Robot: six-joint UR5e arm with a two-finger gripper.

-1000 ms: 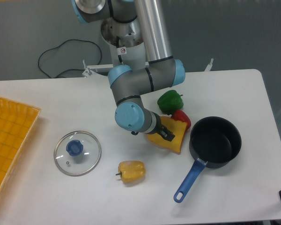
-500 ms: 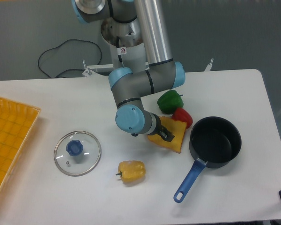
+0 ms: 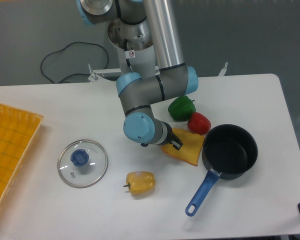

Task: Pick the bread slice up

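as i compare with half second back, flat yellow-orange bread slice [image 3: 186, 148] now sits lower and tilted, clear of red toy pepper [image 3: 199, 123], which shows fully. black two-finger gripper [image 3: 175, 144] pinches slice's near-left edge, fingers clamped on it. slice lies between gripper and dark saucepan with blue handle [image 3: 229, 151], still on the table. i judge grasp made, lift not yet started.

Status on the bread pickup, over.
Gripper at the bread slice, fingers on its left edge; grip state unclear. Slice tilted, right edge by the pot. Red pepper close behind.
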